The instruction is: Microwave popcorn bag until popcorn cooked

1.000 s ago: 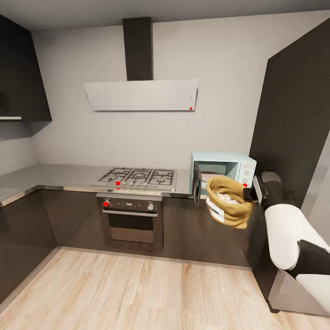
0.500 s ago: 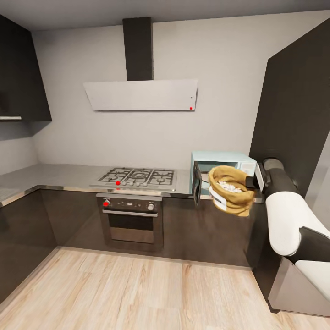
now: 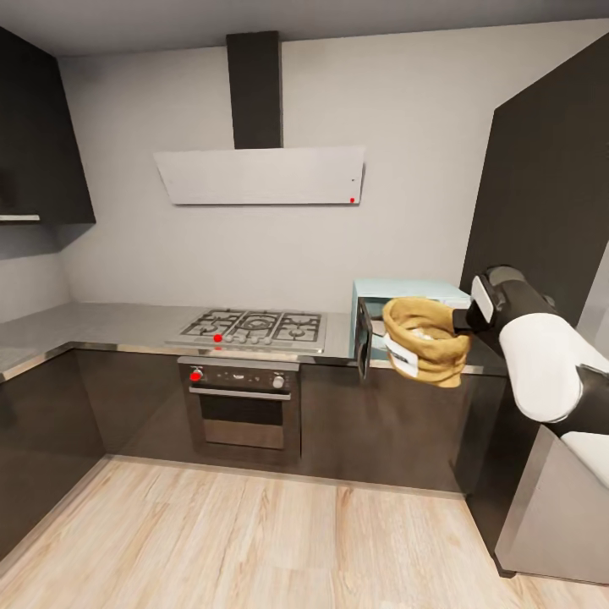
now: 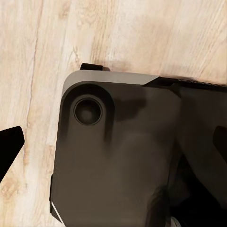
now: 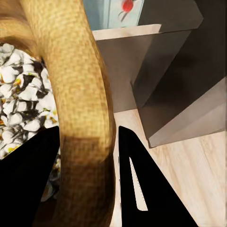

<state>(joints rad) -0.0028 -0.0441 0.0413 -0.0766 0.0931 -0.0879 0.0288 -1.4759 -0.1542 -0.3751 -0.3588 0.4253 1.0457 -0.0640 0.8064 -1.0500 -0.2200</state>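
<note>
At the far left the grey countertop [image 3: 101, 326] runs along the wall to a gas hob [image 3: 256, 326] with a steel oven [image 3: 244, 397] beneath it. Further right the pale blue microwave [image 3: 406, 292] sits on the worktop with its dark door [image 3: 363, 338] swung open. Just in front of that opening the popcorn bag [image 3: 423, 340] hangs in the air, tilted, clamped at its thick rolled rim by the right gripper [image 5: 87, 156], one finger on each side of the rim. White popcorn [image 5: 21, 101] fills the sack. The left gripper's [image 4: 113, 156] fingers look down on the robot's dark base [image 4: 118, 151] and the wooden floor [image 4: 42, 52]; how wide they stand I cannot tell.
</note>
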